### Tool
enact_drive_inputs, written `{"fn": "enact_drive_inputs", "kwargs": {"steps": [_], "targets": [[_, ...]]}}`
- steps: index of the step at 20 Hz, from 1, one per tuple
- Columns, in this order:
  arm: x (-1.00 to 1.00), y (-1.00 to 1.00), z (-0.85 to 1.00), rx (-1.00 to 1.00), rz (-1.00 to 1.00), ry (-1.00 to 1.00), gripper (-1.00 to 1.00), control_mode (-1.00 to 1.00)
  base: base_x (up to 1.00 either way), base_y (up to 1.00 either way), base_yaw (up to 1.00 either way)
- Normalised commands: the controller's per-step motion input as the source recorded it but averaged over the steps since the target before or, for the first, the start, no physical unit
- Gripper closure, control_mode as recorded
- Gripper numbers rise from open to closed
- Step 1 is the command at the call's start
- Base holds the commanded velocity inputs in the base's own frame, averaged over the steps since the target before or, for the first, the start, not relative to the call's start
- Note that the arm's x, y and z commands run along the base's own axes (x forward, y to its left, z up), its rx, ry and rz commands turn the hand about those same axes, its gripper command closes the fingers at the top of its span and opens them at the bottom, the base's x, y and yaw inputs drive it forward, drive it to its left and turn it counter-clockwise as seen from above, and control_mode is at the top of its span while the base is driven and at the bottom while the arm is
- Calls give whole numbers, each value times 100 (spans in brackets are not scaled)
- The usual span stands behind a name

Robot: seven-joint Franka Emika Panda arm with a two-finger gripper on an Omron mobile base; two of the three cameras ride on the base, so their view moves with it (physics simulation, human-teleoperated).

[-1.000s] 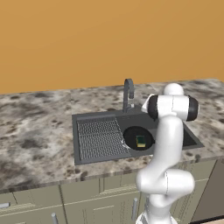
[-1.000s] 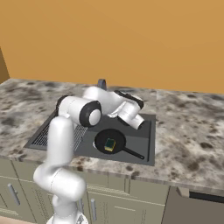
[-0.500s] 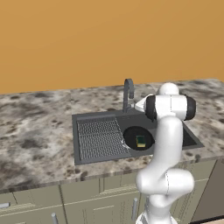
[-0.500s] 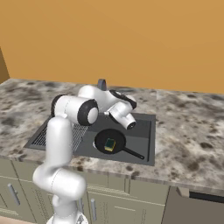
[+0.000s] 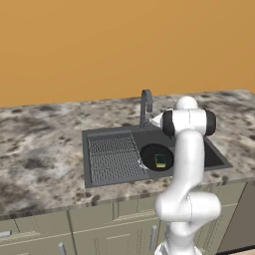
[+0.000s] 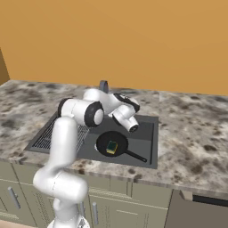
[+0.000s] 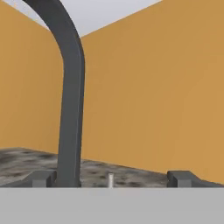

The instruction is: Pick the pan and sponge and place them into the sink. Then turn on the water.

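The black pan [image 5: 149, 158] [image 6: 119, 141] lies in the basin of the dark grey sink [image 5: 109, 132] [image 6: 149, 131]. On the pan rests the green-and-yellow sponge [image 5: 160, 160] [image 6: 111, 146]. The grey arched faucet [image 5: 146, 106] [image 6: 103, 84] [image 7: 70, 100] stands behind the basin, with no water running. My gripper [image 7: 113, 178] is open and empty, close in front of the faucet. Its fingertips [image 7: 43, 178] stand wide apart, one by the faucet's base, and a small silver lever [image 7: 110, 179] shows between them. My white arm hides part of the basin in the left base view.
The ribbed drainboard [image 5: 112, 158] [image 6: 49, 136] takes up the sink's left half. Speckled granite counter [image 5: 40, 149] [image 6: 191, 133] surrounds the sink, with an orange wall behind and cabinet doors [image 5: 99, 229] below.
The arm has shifted a little left, towards the faucet. Pan and sponge have not moved, and the gripper has stayed open.
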Motion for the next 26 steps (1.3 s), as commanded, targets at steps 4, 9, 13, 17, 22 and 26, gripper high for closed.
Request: {"fn": "enact_drive_inputs", "kwargs": {"steps": [4, 9, 13, 17, 22, 26], "targets": [[43, -17, -6, 3, 0, 0, -100, -100, 0, 0, 0], [31, 0, -18, 0, 0, 0, -100, -100, 0, 0, 0], [3, 0, -38, 0, 0, 0, -100, -100, 0, 0, 0], [1, 0, -30, 0, 0, 0, -100, -100, 0, 0, 0], [2, 0, -8, 0, 0, 0, -100, -100, 0, 0, 0], [0, 4, 0, 0, 0, 0, -100, -100, 0, 0, 0]]}}
